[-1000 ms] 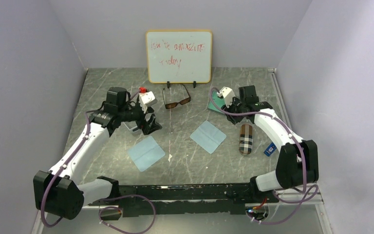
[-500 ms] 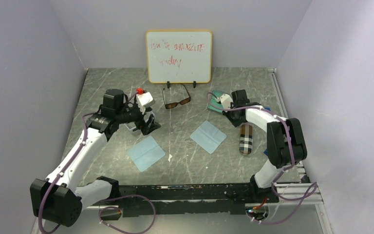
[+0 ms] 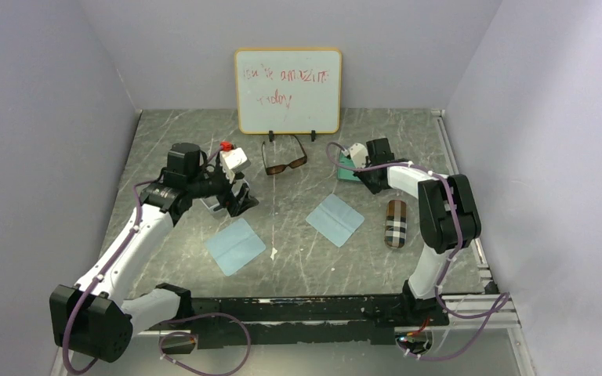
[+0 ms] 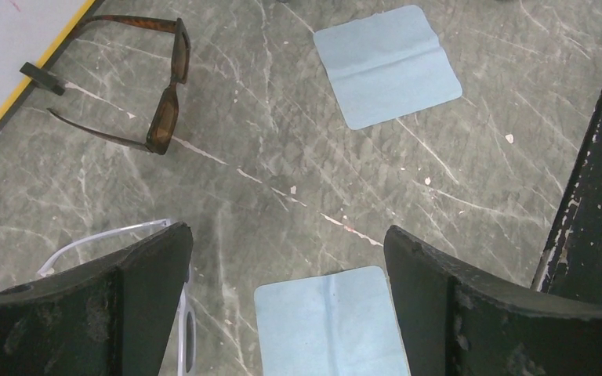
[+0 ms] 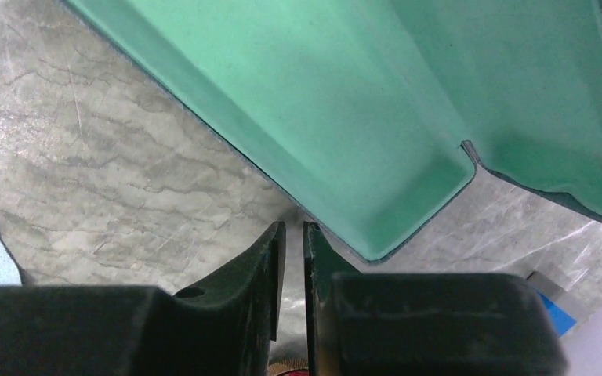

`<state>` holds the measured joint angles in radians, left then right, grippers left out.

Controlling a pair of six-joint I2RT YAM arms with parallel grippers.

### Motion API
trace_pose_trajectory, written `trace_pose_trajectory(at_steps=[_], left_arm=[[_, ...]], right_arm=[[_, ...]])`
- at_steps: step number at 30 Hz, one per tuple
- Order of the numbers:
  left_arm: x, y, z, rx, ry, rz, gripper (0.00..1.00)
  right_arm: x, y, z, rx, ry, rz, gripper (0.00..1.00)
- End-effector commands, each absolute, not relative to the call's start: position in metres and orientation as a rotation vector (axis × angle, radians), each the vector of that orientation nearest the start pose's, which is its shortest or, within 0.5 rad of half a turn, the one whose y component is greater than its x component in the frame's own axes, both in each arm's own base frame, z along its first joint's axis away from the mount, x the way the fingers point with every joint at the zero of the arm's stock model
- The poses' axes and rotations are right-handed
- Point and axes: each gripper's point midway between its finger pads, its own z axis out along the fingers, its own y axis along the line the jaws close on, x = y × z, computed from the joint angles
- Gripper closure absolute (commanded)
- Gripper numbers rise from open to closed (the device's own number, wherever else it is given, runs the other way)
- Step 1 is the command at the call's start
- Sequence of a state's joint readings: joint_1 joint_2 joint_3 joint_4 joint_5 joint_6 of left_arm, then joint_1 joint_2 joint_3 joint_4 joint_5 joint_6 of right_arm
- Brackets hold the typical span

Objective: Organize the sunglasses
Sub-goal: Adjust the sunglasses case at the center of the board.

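The brown sunglasses [image 3: 284, 163] [image 4: 165, 102] lie unfolded in front of the whiteboard. The white sunglasses [image 3: 213, 203] [image 4: 189, 335] lie on the table under my left gripper [image 3: 235, 197] [image 4: 284, 235], mostly hidden behind its left finger. That gripper hangs wide open above the table with nothing between its fingers. My right gripper [image 3: 360, 171] [image 5: 291, 225] is at the near corner of an open case with a green lining [image 3: 348, 165] [image 5: 345, 117]. Its jaws stand almost together, and only bare table shows in the thin slit between them.
Two light-blue cloths [image 3: 235, 245] [image 3: 335, 219] lie in the middle of the table. A plaid case [image 3: 395, 222] lies shut at the right. The whiteboard [image 3: 288, 90] stands at the back. A dark rail [image 4: 596, 196] runs along the near edge.
The right arm has lowered its gripper at the green case's corner with its jaws narrowing. The left arm has barely moved.
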<state>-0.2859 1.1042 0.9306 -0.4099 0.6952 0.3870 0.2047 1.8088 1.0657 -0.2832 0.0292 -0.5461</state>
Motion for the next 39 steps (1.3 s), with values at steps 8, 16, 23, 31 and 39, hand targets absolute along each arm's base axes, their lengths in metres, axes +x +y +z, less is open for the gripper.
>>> trace_pose_trajectory(at_steps=[8, 16, 23, 31, 39], left_arm=[[0.274, -0.186, 0.22, 1.045, 1.775, -0.674, 0.03], [0.271, -0.185, 0.221, 1.049, 1.758, -0.664, 0.03], [0.272, -0.186, 0.222, 1.044, 1.751, -0.673, 0.03], [0.271, -0.184, 0.221, 1.041, 1.75, -0.66, 0.03], [0.27, -0.182, 0.222, 1.033, 1.744, -0.645, 0.03]], right_arm=[[0.416, 0.074, 0.023, -0.996, 2.398, -0.089, 0.79], [0.384, 0.048, 0.058, -1.096, 2.348, -0.086, 0.64], [0.394, -0.005, 0.064, -1.156, 2.306, -0.104, 0.57], [0.415, -0.018, 0.043, -1.274, 2.218, 0.026, 0.45], [0.431, 0.001, 0.036, -1.284, 2.135, 0.14, 0.41]])
